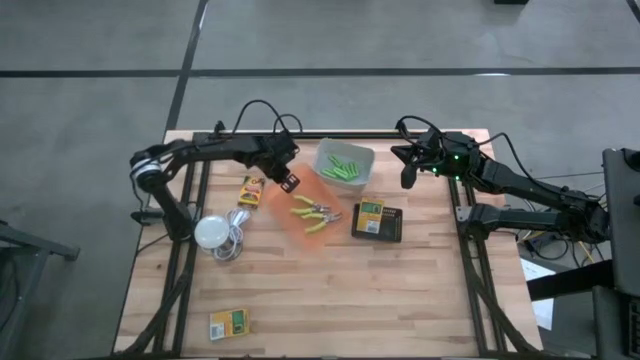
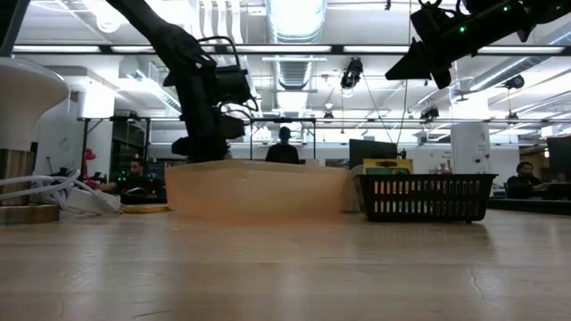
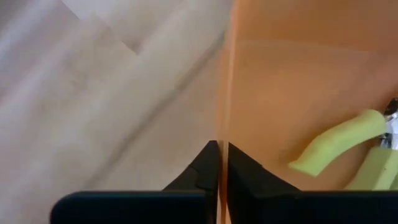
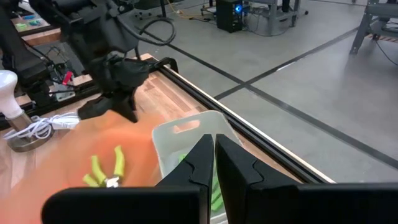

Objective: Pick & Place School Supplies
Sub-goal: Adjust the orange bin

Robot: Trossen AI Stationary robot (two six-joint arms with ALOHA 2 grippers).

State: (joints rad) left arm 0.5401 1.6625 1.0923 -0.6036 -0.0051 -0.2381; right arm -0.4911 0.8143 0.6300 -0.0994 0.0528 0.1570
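The orange bin (image 1: 300, 230) sits mid-table and holds two green-handled plier-like tools (image 1: 313, 212); two green handles show in the left wrist view. My left gripper (image 1: 289, 183) is at the bin's far left corner, shut on its wall. Lime-green marker sticks (image 1: 342, 170) lie in the grey bin (image 1: 330, 148) just beyond. One yellow-and-green box (image 1: 370, 215) rests in a black basket (image 1: 392, 228), another (image 1: 252, 190) lies left of the orange bin, and a third (image 1: 230, 322) lies near the table's near edge. My right gripper (image 1: 408, 180) hangs high right of the grey bin, shut and holding nothing. My left gripper pinches the orange bin's wall at its top edge (image 3: 222, 127), one finger inside the bin and one outside. The fingers (image 3: 202, 168) come from above, pointing down. In the low view the bin's bottom (image 2: 259, 212) rests on the table.
A white round thing with coiled cable (image 1: 211, 232) lies left of the orange bin. The black basket (image 2: 426, 198) stands close to the orange bin's right side. Bare wood shows across the table's near half. People are in the room beyond the far edge.
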